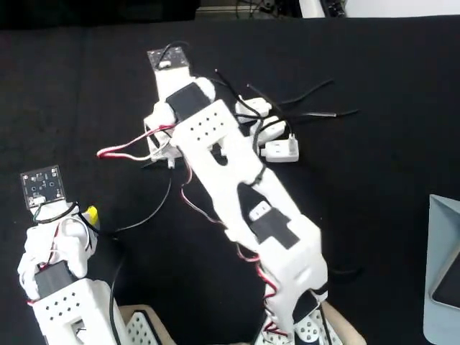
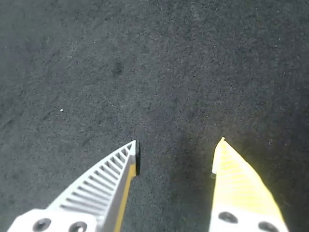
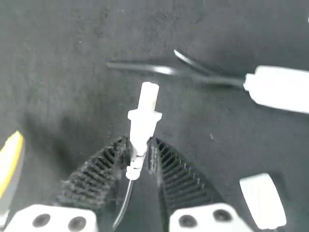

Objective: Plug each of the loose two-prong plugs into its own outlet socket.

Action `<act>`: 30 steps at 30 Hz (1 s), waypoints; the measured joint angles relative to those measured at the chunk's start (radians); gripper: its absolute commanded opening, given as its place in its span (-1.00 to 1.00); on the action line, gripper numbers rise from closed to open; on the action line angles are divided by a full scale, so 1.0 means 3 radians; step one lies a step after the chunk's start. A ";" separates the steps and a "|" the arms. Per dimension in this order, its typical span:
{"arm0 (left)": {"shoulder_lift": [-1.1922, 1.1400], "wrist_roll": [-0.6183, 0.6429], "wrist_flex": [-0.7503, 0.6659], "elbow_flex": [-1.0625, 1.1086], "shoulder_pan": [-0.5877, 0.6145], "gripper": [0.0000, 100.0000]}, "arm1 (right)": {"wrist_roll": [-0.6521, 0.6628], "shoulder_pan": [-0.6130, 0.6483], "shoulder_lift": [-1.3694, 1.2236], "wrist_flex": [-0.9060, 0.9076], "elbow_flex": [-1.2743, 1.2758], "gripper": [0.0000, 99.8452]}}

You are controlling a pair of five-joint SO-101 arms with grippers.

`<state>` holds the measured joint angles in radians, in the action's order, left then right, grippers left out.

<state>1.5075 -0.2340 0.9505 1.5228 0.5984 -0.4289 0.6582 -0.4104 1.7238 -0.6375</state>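
In the right wrist view my right gripper (image 3: pixel 140 145) is shut on a small white two-prong plug (image 3: pixel 144 113), which sticks out past the fingertips over the black cloth; its thin wire trails back between the fingers. Another white plug (image 3: pixel 282 89) with a black cable lies further off. From above, this arm stretches across the table's middle, and a cluster of white plug and socket pieces (image 1: pixel 272 129) with black leads lies just beside it. My left gripper (image 2: pixel 176 142) is open over bare cloth, one finger white, one yellow, and sits near the table's front left (image 1: pixel 85 215).
A white block (image 3: pixel 260 199) lies close to the right gripper. Black cables (image 1: pixel 316 100) fan out from the cluster toward the back right. Red and white wires (image 1: pixel 129 147) loop off the right arm. A grey tray (image 1: pixel 442 266) stands at the right edge.
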 measured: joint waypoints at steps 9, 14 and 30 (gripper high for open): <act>0.0000 0.0000 -0.0015 0.0000 0.0000 -0.49 | -0.0010 0.0000 0.0915 0.0010 0.0885 -0.98; 0.0000 0.0000 -0.0015 0.0000 0.0000 -0.49 | -0.0010 0.0000 0.1560 -0.0235 0.1805 -0.98; 0.0000 0.0000 -0.0015 0.0000 0.0000 -0.49 | 0.0593 -0.0235 0.2578 -0.1447 0.4122 -0.56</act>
<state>1.5075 -0.2340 0.9459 1.5228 0.5984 -0.2509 0.5877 0.3629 1.2896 0.5992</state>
